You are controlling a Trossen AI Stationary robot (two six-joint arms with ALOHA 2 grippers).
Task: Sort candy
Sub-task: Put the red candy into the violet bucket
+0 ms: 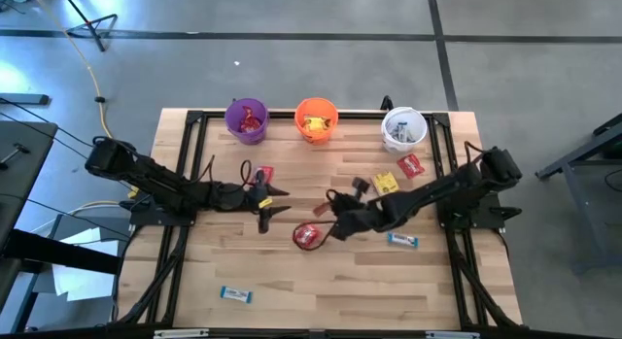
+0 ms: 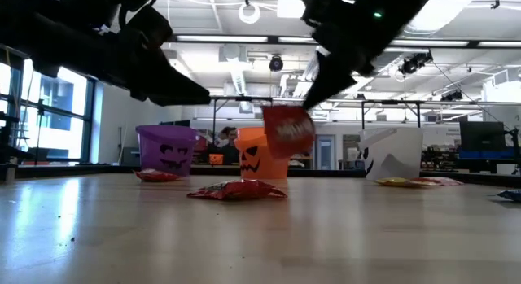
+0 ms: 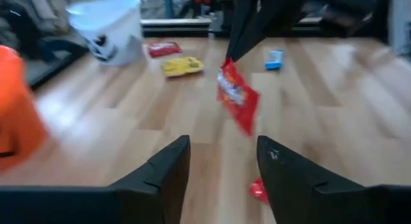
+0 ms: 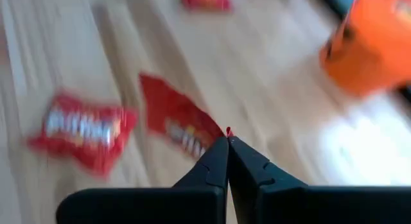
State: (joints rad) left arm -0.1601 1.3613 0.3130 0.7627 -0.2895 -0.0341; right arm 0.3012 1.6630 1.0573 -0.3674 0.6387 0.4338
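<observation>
My right gripper (image 1: pixel 328 220) (image 4: pixel 228 142) is shut on a red candy packet (image 2: pixel 286 129) (image 3: pixel 236 97) that hangs above the table's middle. A second red packet (image 1: pixel 306 236) (image 2: pixel 238 190) (image 4: pixel 83 131) lies flat on the wood just below it. My left gripper (image 1: pixel 274 205) (image 3: pixel 221 150) hovers open a little to the left, its fingers pointing at the hanging packet and touching nothing. More candy lies about: a red packet (image 1: pixel 262 174), a yellow packet (image 1: pixel 386 184), another red one (image 1: pixel 410 165) and two blue-and-white bars (image 1: pixel 402 240) (image 1: pixel 236 295). My right gripper pinches the red packet by its top corner (image 4: pixel 224 132) between the two shut fingertips (image 3: pixel 239 49), which come from above and slant down. The packet is lifted clear of the table and hangs tilted below the fingers (image 2: pixel 286 129).
Three small buckets stand along the far edge: purple (image 1: pixel 247 118), orange (image 1: pixel 316 119) (image 4: pixel 372 44) and white (image 1: pixel 403 128) (image 3: pixel 109 28), each with candy inside. A small dark part of my right gripper shows near the yellow packet. Bare wood spreads over the near half of the table.
</observation>
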